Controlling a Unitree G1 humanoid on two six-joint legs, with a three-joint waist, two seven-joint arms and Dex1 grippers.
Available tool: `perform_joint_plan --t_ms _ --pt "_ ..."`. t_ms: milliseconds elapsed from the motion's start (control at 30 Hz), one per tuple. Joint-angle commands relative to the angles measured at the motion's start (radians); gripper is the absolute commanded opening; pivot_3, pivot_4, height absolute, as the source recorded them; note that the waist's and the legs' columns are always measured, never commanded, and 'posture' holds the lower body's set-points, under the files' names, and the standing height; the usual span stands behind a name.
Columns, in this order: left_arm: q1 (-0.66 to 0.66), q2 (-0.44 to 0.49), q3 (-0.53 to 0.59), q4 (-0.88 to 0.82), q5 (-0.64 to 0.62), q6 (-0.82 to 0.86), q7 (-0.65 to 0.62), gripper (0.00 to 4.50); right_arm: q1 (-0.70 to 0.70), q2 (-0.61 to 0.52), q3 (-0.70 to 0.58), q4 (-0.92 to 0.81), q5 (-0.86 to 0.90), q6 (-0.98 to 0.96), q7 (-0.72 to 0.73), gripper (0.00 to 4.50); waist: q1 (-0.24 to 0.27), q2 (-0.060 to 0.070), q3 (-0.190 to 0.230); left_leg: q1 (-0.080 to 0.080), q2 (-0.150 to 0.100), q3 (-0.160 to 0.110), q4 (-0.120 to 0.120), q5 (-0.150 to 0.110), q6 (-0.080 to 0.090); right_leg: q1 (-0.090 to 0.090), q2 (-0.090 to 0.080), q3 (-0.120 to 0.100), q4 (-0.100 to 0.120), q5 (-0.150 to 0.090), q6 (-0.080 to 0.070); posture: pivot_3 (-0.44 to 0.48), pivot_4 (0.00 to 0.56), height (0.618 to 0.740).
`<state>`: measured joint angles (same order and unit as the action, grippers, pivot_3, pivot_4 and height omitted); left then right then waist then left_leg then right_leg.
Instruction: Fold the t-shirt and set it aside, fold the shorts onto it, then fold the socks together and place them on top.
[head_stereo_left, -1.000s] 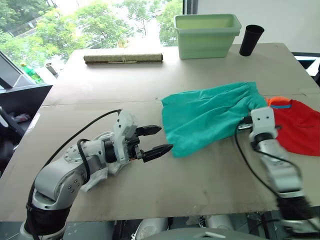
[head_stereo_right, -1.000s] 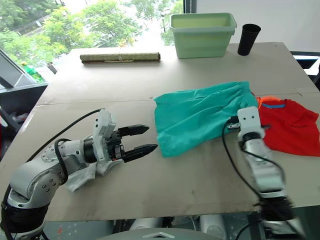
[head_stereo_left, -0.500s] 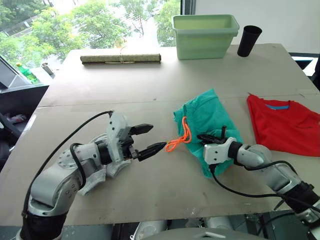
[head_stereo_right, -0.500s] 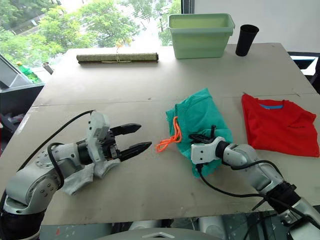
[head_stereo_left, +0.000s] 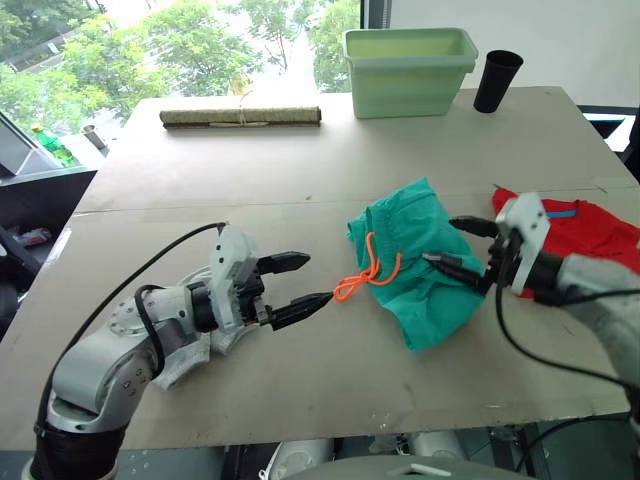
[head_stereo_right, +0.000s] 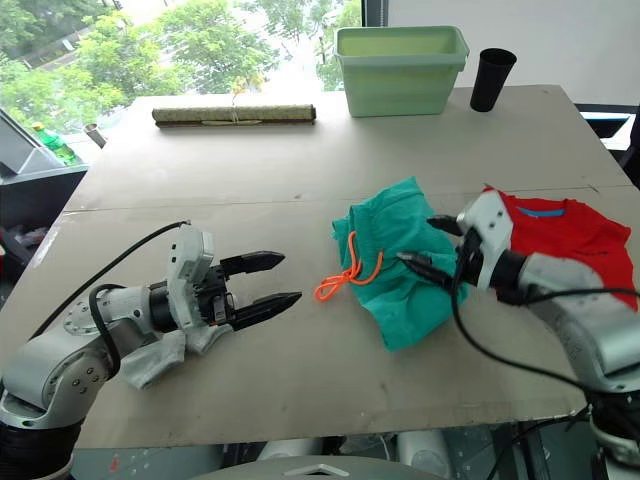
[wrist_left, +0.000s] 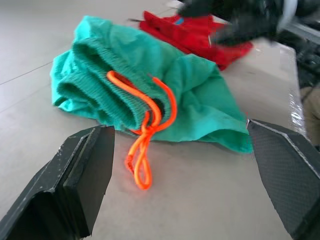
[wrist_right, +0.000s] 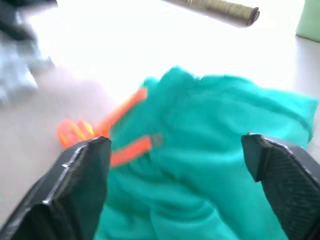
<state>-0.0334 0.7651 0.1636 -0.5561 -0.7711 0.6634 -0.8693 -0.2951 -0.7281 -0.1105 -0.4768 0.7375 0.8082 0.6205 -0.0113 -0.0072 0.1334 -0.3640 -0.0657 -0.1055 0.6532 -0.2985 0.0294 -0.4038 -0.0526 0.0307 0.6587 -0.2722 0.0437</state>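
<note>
Teal-green shorts (head_stereo_left: 425, 270), orange drawstring (head_stereo_left: 365, 275), bright red t-shirt (head_stereo_left: 600, 235), pale green bin (head_stereo_left: 410, 70), black cup (head_stereo_left: 497, 80)

So the shorts (head_stereo_left: 425, 262) are bunched up in a heap around the middle of the surface (head_stereo_left: 300, 170), orange drawstring (head_stereo_left: 366, 275) trailing off toward the left side. The left gripper (head_stereo_left: 300, 285) sits low just beside the cord's end, fingers spread wide and holding nothing. Under that arm there's a bit of the socks (head_stereo_left: 190, 357) poking out near the front-left edge. The right gripper (head_stereo_left: 462, 245) hovers over the right side of the shorts, fingers apart too. The t-shirt (head_stereo_left: 598, 232) lies by the right edge, partly hidden behind that arm. Along the far edge: a rolled mat (head_stereo_left: 240, 116), a pale green bin (head_stereo_left: 410, 70) and a black cup (head_stereo_left: 496, 80).
</note>
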Motion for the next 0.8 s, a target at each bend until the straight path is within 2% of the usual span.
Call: perform_joint_plan --t_ms 33,167,233,333,400,533,600,633,700,733,800 --pt "-0.011 0.023 0.034 -0.017 -0.029 -0.021 -0.046 4.50 -0.143 0.002 -0.025 0.095 0.044 0.203 -0.108 4.44 -0.001 0.000 0.000 0.000 0.000 0.000 0.000 0.000 0.000 0.000 0.000 0.000 0.000 0.000 0.000 0.000 0.150 0.740" --pt "0.012 0.046 0.051 -0.069 -0.084 0.003 -0.079 4.50 -0.286 0.024 0.103 0.298 -0.049 0.255 -0.088 4.44 0.002 0.000 0.000 -0.001 0.000 0.000 0.000 0.000 0.000 -0.001 0.000 0.000 -0.001 0.000 0.000 0.000 0.150 0.740" --pt "0.025 0.029 0.061 -0.087 -0.081 -0.009 -0.049 4.50 -0.363 0.079 0.206 0.458 -0.131 0.226 -0.063 4.44 0.000 0.000 0.000 -0.004 0.000 -0.001 0.000 0.000 0.000 -0.002 -0.001 -0.002 -0.002 0.000 0.000 0.000 0.150 0.740" --pt "0.045 0.019 0.061 -0.109 -0.062 -0.023 -0.026 4.50 -0.421 0.141 0.282 0.615 -0.211 0.204 -0.053 4.44 -0.008 -0.001 0.000 -0.005 0.000 0.002 0.000 0.000 0.000 -0.005 0.000 0.001 0.000 0.000 0.000 0.000 0.150 0.740" --pt "0.059 0.008 0.061 -0.121 -0.055 -0.030 -0.006 4.50 -0.434 0.170 0.334 0.683 -0.261 0.187 -0.033 4.44 -0.007 -0.001 0.000 -0.005 0.000 0.001 0.000 0.000 0.000 -0.005 0.000 0.001 0.000 0.000 0.000 0.000 0.150 0.740" --pt "0.083 -0.009 0.056 -0.137 -0.041 -0.044 0.028 4.50 -0.398 0.173 0.434 0.676 -0.336 0.158 0.050 4.44 -0.007 -0.006 -0.004 -0.004 0.000 0.002 0.000 0.000 0.000 -0.005 0.000 0.001 0.000 0.000 0.000 0.000 0.150 0.740" --pt "0.079 -0.020 0.036 -0.128 -0.017 -0.059 0.038 4.50 -0.360 0.169 0.484 0.644 -0.399 0.116 0.055 3.93 -0.005 -0.009 -0.007 -0.004 0.000 0.001 0.000 0.000 0.000 -0.005 0.000 0.001 0.001 0.000 0.000 0.000 0.150 0.740" --pt "0.074 -0.025 0.028 -0.120 -0.011 -0.062 0.041 4.50 -0.344 0.163 0.496 0.629 -0.436 0.083 0.049 3.52 -0.005 -0.009 -0.008 -0.004 0.000 0.001 0.000 0.000 0.000 -0.005 0.000 0.000 0.001 0.000 0.000 0.000 0.150 0.740" --pt "0.067 -0.033 0.018 -0.107 -0.002 -0.068 0.045 4.50 -0.318 0.162 0.457 0.595 -0.448 0.079 0.030 2.96 -0.004 -0.011 -0.009 -0.003 0.000 0.001 0.000 0.000 0.000 -0.004 0.000 0.001 0.002 0.000 0.000 0.000 0.150 0.740" --pt "0.065 -0.036 0.013 -0.100 0.004 -0.072 0.044 4.50 -0.303 0.151 0.444 0.570 -0.464 0.064 0.025 2.32 -0.003 -0.011 -0.009 -0.003 0.000 0.001 0.000 0.000 0.000 -0.004 0.000 0.001 0.002 0.000 0.000 0.000 0.150 0.740" --pt "0.052 -0.043 -0.003 -0.086 0.018 -0.079 0.041 4.50 -0.268 0.146 0.381 0.511 -0.461 0.074 0.000 1.50 0.001 -0.010 -0.009 -0.003 0.000 0.001 0.000 0.000 0.000 -0.004 0.000 0.001 0.002 0.000 0.000 0.000 0.150 0.740"
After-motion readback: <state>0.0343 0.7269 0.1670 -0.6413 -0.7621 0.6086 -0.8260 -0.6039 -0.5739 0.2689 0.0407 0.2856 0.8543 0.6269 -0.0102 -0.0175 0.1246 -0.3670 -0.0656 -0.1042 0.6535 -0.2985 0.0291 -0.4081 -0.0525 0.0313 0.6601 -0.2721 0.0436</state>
